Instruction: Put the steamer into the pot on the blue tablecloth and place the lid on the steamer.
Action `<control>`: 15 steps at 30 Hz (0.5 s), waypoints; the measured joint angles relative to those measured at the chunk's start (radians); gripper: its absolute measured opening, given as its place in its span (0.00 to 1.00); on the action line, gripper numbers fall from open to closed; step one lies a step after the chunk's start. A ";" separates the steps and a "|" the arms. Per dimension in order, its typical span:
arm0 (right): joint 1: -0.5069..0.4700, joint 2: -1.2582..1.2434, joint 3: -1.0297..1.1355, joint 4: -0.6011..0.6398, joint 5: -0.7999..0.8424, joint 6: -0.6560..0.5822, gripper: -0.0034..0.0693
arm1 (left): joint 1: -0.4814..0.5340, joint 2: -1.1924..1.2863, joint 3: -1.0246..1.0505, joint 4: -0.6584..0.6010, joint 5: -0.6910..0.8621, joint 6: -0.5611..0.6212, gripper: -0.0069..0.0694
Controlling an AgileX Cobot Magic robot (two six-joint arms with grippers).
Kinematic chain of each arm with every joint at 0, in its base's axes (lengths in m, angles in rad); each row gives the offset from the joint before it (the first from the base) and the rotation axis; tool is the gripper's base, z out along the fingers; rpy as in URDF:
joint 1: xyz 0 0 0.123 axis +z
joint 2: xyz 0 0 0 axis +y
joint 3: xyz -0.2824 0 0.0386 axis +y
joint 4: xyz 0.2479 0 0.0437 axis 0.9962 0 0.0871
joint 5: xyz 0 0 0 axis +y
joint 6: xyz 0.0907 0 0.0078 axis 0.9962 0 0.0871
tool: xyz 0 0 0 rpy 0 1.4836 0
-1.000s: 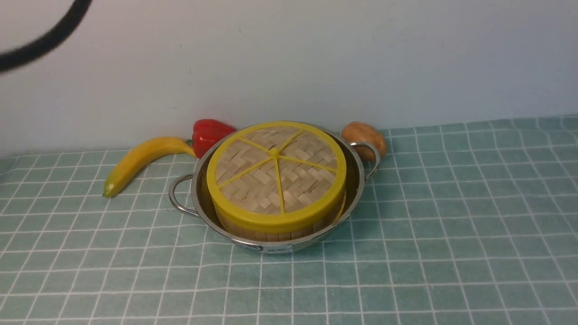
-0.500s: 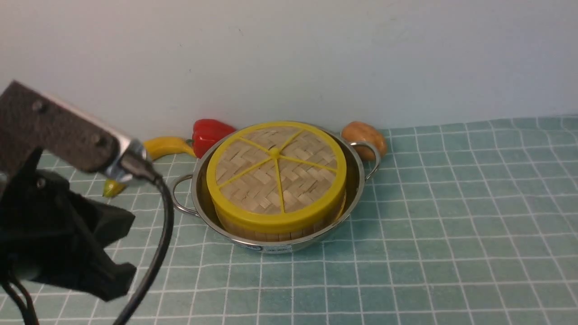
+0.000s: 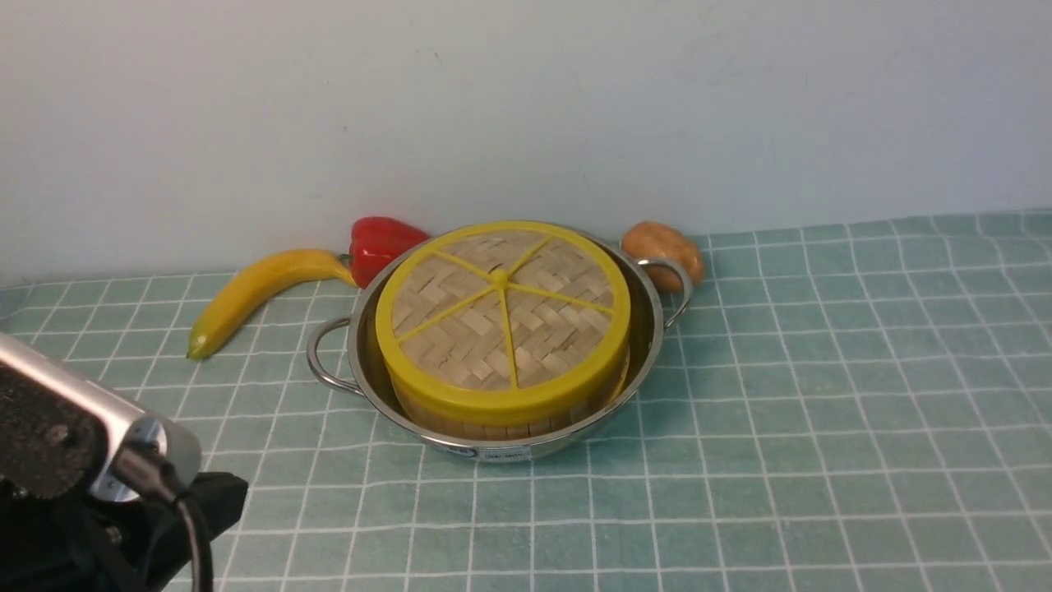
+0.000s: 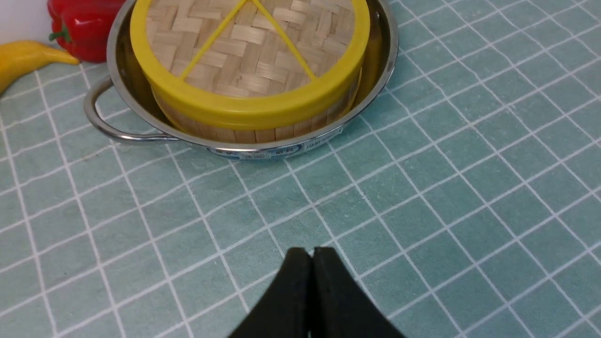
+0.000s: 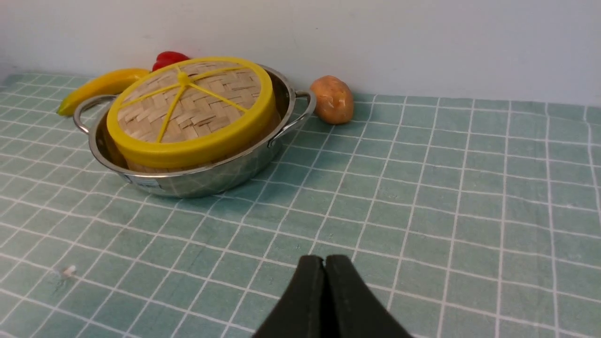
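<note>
The lid [image 3: 503, 306] sits flat on the steamer [image 3: 501, 423], and the steamer stands inside the pot [image 3: 649, 329] on the blue tablecloth [image 3: 822, 427]. Only a strip of the steamer's tan side wall shows below the lid's yellow rim, so its contents are hidden. The pot rests near the back wall, with a banana [image 3: 255, 292] and a red pepper [image 3: 380, 242] just behind it on the robot's left and a potato [image 3: 662, 247] touching or just beside its far handle on the right.

What has changed over the last second is the left arm. A second ago only a blurred cable crossed the top corner of the front view; half a second ago the arm's wrist filled the left side beside the pot; now it has dropped to the lower left corner, well apart from the pot. The pot, steamer and lid have not shifted at all through this.

The left gripper [image 4: 312, 256] has its jaws pressed together with nothing between them, hanging over bare cloth in front of the pot. The right gripper [image 5: 325, 265] is likewise closed and empty, over open cloth away from the pot.

Judging by this, both placements look done and the arms appear to be pulling back to rest; nothing seems left to do.
</note>
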 joint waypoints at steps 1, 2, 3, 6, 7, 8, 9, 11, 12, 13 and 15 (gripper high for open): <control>0.000 0.000 0.000 0.005 0.000 0.001 0.06 | 0.000 0.000 0.000 -0.001 0.000 0.000 0.08; 0.000 0.000 0.000 0.010 0.000 0.002 0.06 | 0.000 0.000 0.000 -0.001 0.000 0.001 0.08; 0.000 0.000 0.000 0.014 0.000 0.002 0.07 | 0.000 0.001 0.000 -0.001 0.000 0.001 0.08; 0.000 0.000 0.000 0.025 0.000 0.002 0.09 | 0.000 0.000 0.000 0.008 -0.002 0.009 0.08; 0.000 0.000 0.000 0.028 0.000 0.002 0.09 | 0.003 -0.006 0.000 0.023 -0.004 0.023 0.08; 0.000 0.000 0.000 0.029 0.000 0.003 0.10 | 0.024 -0.027 0.005 0.059 -0.015 0.056 0.09; 0.000 0.000 0.000 0.029 0.000 0.003 0.11 | 0.050 -0.054 0.014 0.082 -0.031 0.082 0.09; 0.000 0.000 0.000 0.029 0.001 0.003 0.12 | 0.091 -0.083 0.029 0.106 -0.057 0.104 0.09; 0.000 0.000 0.000 0.029 0.001 0.004 0.13 | 0.147 -0.144 0.059 0.133 -0.093 0.123 0.10; 0.000 0.000 0.000 0.029 0.001 0.005 0.13 | 0.207 -0.196 0.101 0.155 -0.131 0.131 0.10; 0.000 0.000 0.000 0.029 0.001 0.005 0.15 | 0.275 -0.270 0.159 0.170 -0.180 0.135 0.11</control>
